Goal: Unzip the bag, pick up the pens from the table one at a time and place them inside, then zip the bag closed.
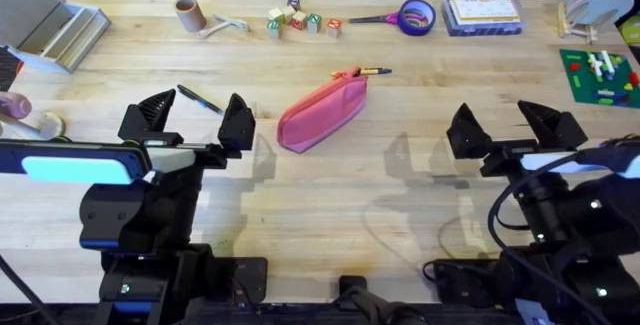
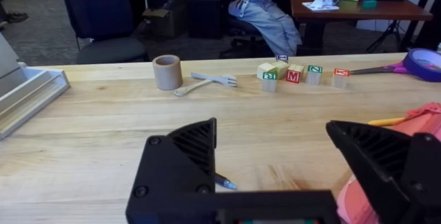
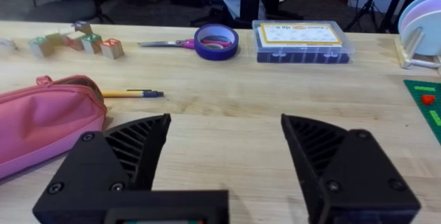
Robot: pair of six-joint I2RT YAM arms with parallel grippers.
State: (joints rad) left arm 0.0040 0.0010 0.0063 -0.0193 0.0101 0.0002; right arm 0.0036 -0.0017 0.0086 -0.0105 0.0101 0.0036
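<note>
Bag [image 1: 322, 113] lies zipped on the worktop [image 1: 400, 195] between the released left tool [image 1: 195, 117] and released right tool [image 1: 517, 125], both pens [image 1: 200, 99] outside it, so every step seems left to do.

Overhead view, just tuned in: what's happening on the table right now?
Nothing is being handled yet. The left tool and right tool both hover open and empty above the table. The pink bag lies between them. The dark pen lies near the left tool, the orange pen at the bag's far end.
</note>
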